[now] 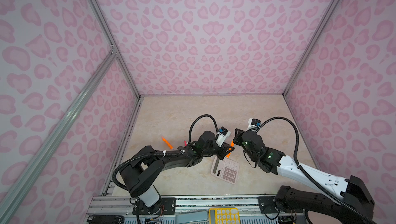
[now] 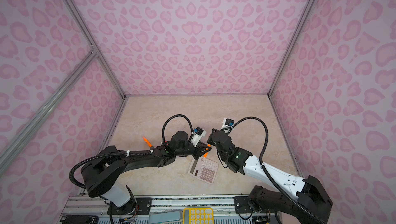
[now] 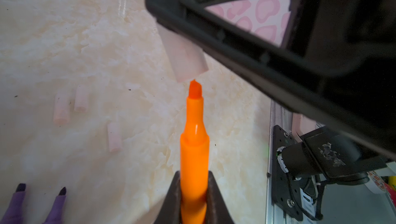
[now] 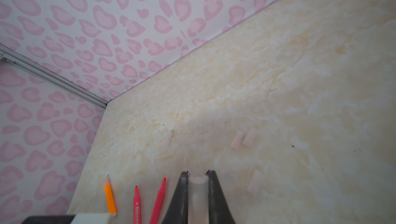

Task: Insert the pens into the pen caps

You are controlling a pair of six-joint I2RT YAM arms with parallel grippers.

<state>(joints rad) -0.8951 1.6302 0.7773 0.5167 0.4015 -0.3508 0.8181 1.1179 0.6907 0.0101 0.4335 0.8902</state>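
Note:
My left gripper (image 3: 194,175) is shut on an orange pen (image 3: 194,147) that points away from the wrist. Its tip sits right at the mouth of a clear pen cap (image 3: 186,57) held in my right gripper (image 4: 198,173), which is shut on that cap (image 4: 198,193). In both top views the two grippers (image 1: 228,149) (image 1: 235,141) meet mid-table just beyond the calculator. Three loose caps (image 3: 62,109) (image 3: 81,98) (image 3: 114,136) and two purple pens (image 3: 16,203) (image 3: 56,205) lie on the table. Another orange pen (image 4: 110,199) and two pink-red pens (image 4: 137,203) (image 4: 157,199) lie to the left.
A pinkish calculator (image 1: 226,169) lies on the marble table just in front of the grippers. Pink patterned walls (image 1: 203,40) close in three sides. A yellow calculator (image 1: 224,215) sits off the table by the arm bases. One more loose cap (image 4: 169,138) lies toward the back left.

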